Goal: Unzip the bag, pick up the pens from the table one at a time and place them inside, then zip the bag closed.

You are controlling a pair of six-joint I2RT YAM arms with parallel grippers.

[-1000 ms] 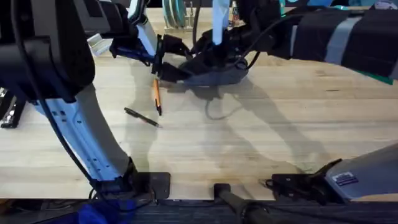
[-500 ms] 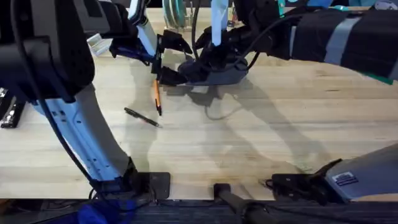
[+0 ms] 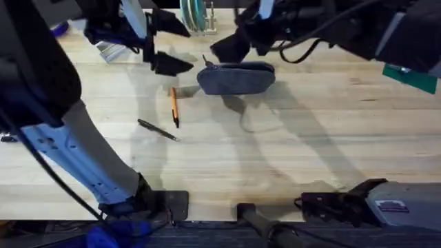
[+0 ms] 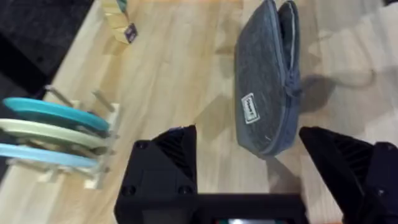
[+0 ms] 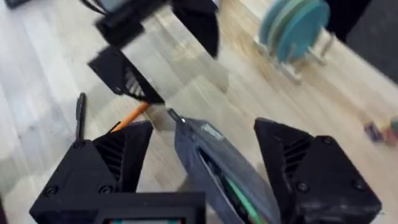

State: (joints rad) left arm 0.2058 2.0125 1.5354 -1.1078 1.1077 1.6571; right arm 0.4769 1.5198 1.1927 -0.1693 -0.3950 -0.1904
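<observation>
bag (image 3: 236, 78) unzipped, green item inside, pens (image 3: 173, 107) on table (image 3: 310, 138)

Pencil pouch (image 3: 236, 78) matt blue-grey woven cloth; tabletop (image 3: 310, 138) pale planked wood, visible grain; gripper fingers (image 4: 168, 155) matt black plastic

Evenly bright from above; soft arm shadows crossing the light plank-grained wooden table (image 3: 310, 131). Motion blur smearing the right wrist view; looming dark arms soft-edged overhead.
</observation>
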